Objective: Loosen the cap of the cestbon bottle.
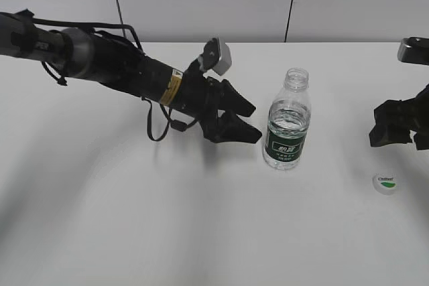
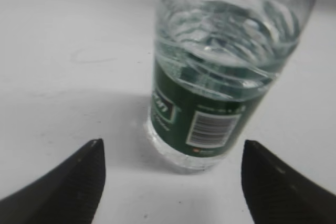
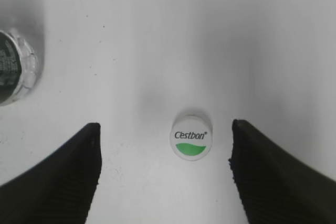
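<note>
The cestbon bottle (image 1: pixel 287 125) stands upright on the white table with its neck open and no cap on it. It also shows in the left wrist view (image 2: pixel 220 77), and its base shows in the right wrist view (image 3: pixel 13 66). The white cap (image 1: pixel 384 183) with a green mark lies flat on the table to the bottle's right, also in the right wrist view (image 3: pixel 192 137). My left gripper (image 1: pixel 242 120) is open and empty, just left of the bottle (image 2: pixel 170 182). My right gripper (image 1: pixel 392 125) is open above the cap (image 3: pixel 165 171), not touching it.
The white table (image 1: pixel 134 219) runs to a pale wall at the back. The left arm with its cable lies low across the table's left half.
</note>
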`<act>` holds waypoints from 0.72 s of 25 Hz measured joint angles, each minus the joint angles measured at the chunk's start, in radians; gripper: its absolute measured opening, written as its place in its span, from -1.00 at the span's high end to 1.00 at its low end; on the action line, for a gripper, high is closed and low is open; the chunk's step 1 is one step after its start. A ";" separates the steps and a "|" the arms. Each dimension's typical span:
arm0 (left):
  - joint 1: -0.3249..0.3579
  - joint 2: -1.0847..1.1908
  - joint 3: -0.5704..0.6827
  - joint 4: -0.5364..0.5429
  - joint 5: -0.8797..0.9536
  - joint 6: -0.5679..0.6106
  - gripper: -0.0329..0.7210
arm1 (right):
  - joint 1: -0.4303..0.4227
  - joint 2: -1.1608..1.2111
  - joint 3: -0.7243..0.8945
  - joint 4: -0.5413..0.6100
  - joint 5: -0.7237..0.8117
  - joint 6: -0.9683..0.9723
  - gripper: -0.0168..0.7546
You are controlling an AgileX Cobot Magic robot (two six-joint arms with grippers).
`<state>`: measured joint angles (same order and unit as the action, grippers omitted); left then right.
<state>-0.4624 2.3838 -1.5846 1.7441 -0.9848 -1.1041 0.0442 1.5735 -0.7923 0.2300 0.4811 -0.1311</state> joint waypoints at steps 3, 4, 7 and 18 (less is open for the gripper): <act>0.027 -0.043 0.000 0.003 0.013 -0.063 -0.72 | 0.000 -0.040 0.000 0.001 0.020 0.001 -0.54; 0.037 -0.056 0.000 0.004 0.015 -0.078 -0.72 | 0.000 -0.059 0.000 0.003 0.030 0.001 -0.54; 0.059 -0.104 0.000 0.005 0.022 -0.112 -0.72 | 0.000 -0.119 0.000 0.014 0.073 0.001 -0.54; 0.091 -0.227 0.000 0.007 0.148 -0.207 -0.68 | 0.000 -0.373 0.000 0.045 0.254 0.001 -0.54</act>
<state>-0.3715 2.1564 -1.5843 1.7509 -0.8367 -1.3114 0.0442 1.2005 -0.7923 0.2749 0.7354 -0.1301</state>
